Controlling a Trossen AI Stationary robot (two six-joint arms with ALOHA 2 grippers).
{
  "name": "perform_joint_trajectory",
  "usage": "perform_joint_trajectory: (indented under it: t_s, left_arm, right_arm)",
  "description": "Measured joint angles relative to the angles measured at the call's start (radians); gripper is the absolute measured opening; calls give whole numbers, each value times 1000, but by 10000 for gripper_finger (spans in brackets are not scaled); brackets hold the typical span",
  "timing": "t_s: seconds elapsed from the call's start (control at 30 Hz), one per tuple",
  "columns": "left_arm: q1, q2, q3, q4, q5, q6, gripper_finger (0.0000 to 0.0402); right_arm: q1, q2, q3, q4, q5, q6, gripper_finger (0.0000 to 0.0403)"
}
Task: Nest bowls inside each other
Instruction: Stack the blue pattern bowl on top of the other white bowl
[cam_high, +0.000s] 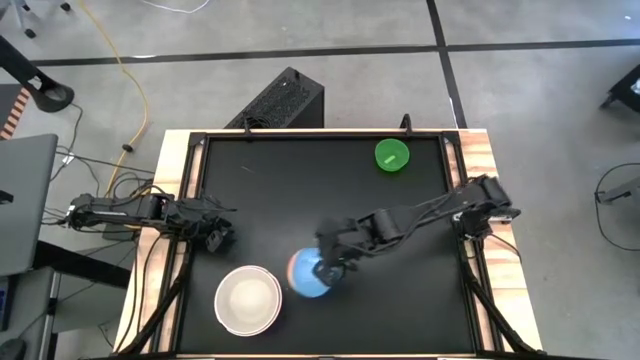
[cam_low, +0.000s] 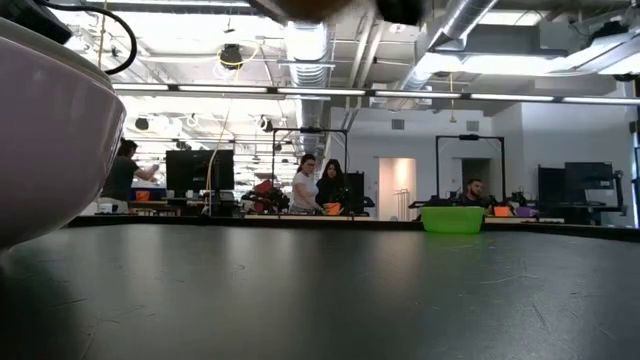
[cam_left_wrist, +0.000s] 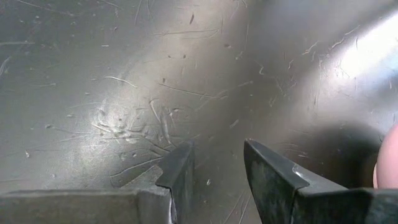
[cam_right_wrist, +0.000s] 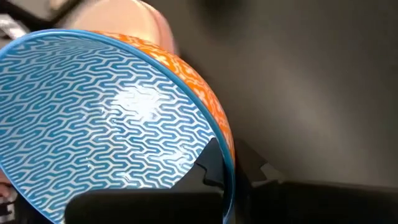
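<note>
Near the front edge of the black worktop (cam_high: 300, 190), a little left of its middle, the right gripper (cam_high: 330, 266) is clamped on the rim of a blue-patterned bowl (cam_high: 308, 276) with an orange outside, which is tilted. The right wrist view shows a dark finger (cam_right_wrist: 214, 163) inside the bowl against its blue rim, and a pink surface (cam_right_wrist: 134, 18) just beyond the bowl. Just left of it, by the front edge, stands the white bowl (cam_high: 248, 299), upright, with a cream-white inside. The small green bowl (cam_high: 391, 155) sits well apart, near the back right corner. The left gripper (cam_high: 218, 238) hangs low by the left edge, its fingers (cam_left_wrist: 180, 171) parted with nothing between them.
</note>
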Motion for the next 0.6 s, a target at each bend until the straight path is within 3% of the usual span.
perform_joint_trajectory:
  t_s: [0.33,0.47,0.6]
  left_arm:
    - [0,0,0,0,0,0,128]
    - [0,0,0,0,0,0,128]
    - [0,0,0,1,0,0,128]
  right_arm:
    - [-29,447,592,63,-137,-336,13]
    - [-45,495,544,253,-245,-380,14]
    - [-63,515,539,282,-235,-389,14]
